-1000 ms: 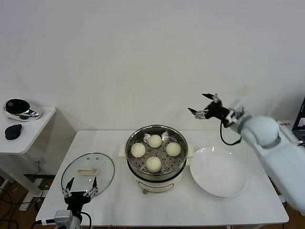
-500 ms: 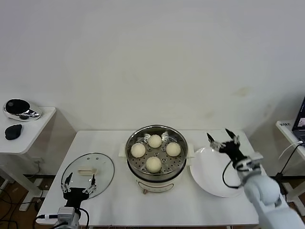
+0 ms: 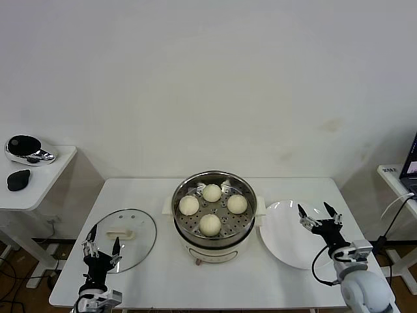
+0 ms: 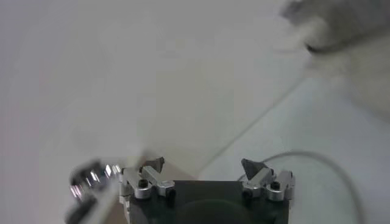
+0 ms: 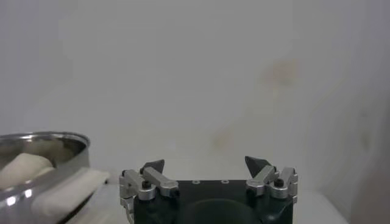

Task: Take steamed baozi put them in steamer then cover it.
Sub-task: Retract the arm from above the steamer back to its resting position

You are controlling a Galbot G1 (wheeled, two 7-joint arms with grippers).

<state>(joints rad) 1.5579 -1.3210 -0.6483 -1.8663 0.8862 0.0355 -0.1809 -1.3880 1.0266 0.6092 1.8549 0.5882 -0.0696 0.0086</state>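
Now the four baozi [image 3: 211,207] are sitting on the perforated tray inside the steamer [image 3: 213,240], which is standing at the middle of the white worktop [image 3: 260,287]; a bun and the steamer's rim are also showing in the right wrist view [image 5: 36,167]. The cover [image 3: 122,239] is lying flat on the worktop to the robot's left of the steamer, apart from it, its cream handle facing up. A white plate [image 3: 287,244] is resting just beside the steamer on the robot's right, bare. The right gripper [image 3: 320,217] is pointing about level toward the wall at the plate's far right edge, fingers [image 5: 258,164] spread apart and holding nothing. A second ago it was raised high behind the plate with the arm stretched across the right side of the worktop; half a second ago it was lower and over the plate; by now the arm has drawn back toward the near right corner. The left gripper [image 3: 100,243] is standing at the near left edge of the worktop, at the near rim of the cover, fingers [image 4: 152,164] likewise apart and empty; over the same second it has slipped a little higher and leftward. The baozi, steamer, cover and plate have not shifted. A small side table [image 3: 39,176] on the robot's far left is carrying a shiny dark-topped object [image 3: 26,149] and a small black one [image 3: 17,180].
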